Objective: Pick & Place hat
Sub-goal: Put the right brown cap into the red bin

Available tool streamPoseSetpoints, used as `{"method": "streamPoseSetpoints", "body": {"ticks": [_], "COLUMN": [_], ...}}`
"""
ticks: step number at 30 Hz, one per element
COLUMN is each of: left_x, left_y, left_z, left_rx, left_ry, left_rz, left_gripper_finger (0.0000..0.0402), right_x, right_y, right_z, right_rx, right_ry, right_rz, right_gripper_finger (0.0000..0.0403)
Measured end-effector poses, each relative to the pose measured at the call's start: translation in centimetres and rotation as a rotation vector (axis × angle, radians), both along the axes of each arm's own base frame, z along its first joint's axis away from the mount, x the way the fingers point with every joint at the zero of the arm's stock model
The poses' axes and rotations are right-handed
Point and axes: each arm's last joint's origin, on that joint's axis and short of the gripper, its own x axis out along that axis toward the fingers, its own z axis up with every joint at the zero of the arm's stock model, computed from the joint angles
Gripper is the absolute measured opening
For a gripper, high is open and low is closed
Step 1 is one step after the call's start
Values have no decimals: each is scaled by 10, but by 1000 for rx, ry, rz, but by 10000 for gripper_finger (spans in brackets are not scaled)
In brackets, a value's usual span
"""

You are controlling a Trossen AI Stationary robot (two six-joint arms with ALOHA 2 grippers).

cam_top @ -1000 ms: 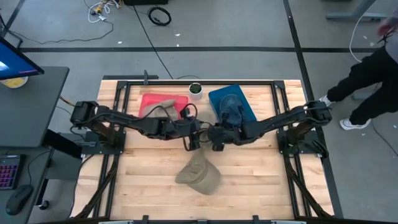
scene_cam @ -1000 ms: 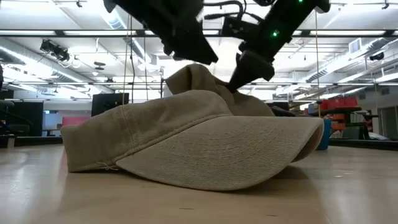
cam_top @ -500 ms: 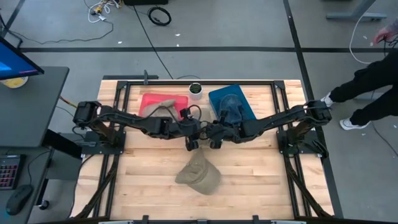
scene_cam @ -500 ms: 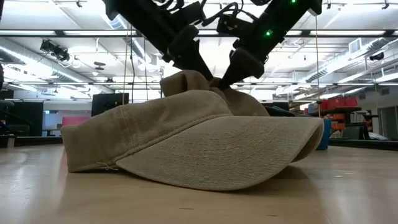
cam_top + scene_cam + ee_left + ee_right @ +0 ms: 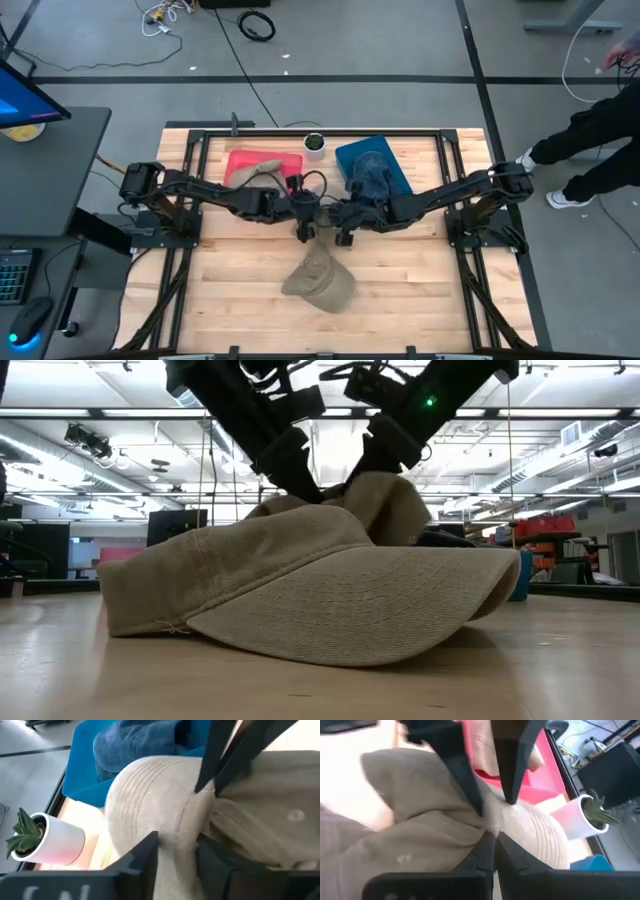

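A khaki cap (image 5: 320, 280) lies on the wooden table, brim (image 5: 350, 610) toward the near edge and flat on the boards. Behind it a second khaki cap (image 5: 375, 500) is raised, brim toward the far side. My left gripper (image 5: 304, 230) and my right gripper (image 5: 340, 234) meet over that raised cap, the right one shut on cloth, the left one still closing. In the low view the left gripper (image 5: 300, 485) slants in from the left and the right gripper (image 5: 360, 472) from the right. My left gripper (image 5: 177, 842) is closing around the second cap where its brim meets the crown, slanting down from the table's left. The second cap is held up while the first cap stays on the table. My right gripper (image 5: 495, 837) pinches the second cap, where its brim meets the crown, between nearly closed fingers, slanting down from the table's right, close beside the left gripper's fingers (image 5: 467, 780). One layer or several, I cannot tell.
At the far side a red tray (image 5: 240, 160) holds a tan cap and a blue tray (image 5: 395, 165) holds a blue cap. A small white pot with a plant (image 5: 314, 145) stands between them. A person (image 5: 600, 120) is beyond the table's right edge.
The two grippers have drawn a little closer together over the second cap, the left one coming down onto the cloth. The raised cloth has widened and shifted toward the right. The first cap has stayed where it was.
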Motion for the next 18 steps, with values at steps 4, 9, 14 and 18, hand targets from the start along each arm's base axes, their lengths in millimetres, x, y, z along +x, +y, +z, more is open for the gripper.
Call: {"method": "streamPoseSetpoints", "body": {"ticks": [4,9,14,18], "left_x": [0,0,0,-4], "left_y": [0,-1,-5,-8], "left_z": [0,0,1,1], "left_rx": [1,-8,-21,46], "left_ry": [4,-9,-28,-7], "left_rz": [-1,12,29,77], "left_gripper_finger": [62,15,20,14], "right_x": [0,0,-1,-2], "right_y": [1,-2,-5,-7], "right_z": [0,1,0,1], "right_rx": [3,-16,-32,-30], "right_ry": [0,13,34,30], "right_rz": [5,19,8,-16], "right_gripper_finger": [6,6,13,48]}}
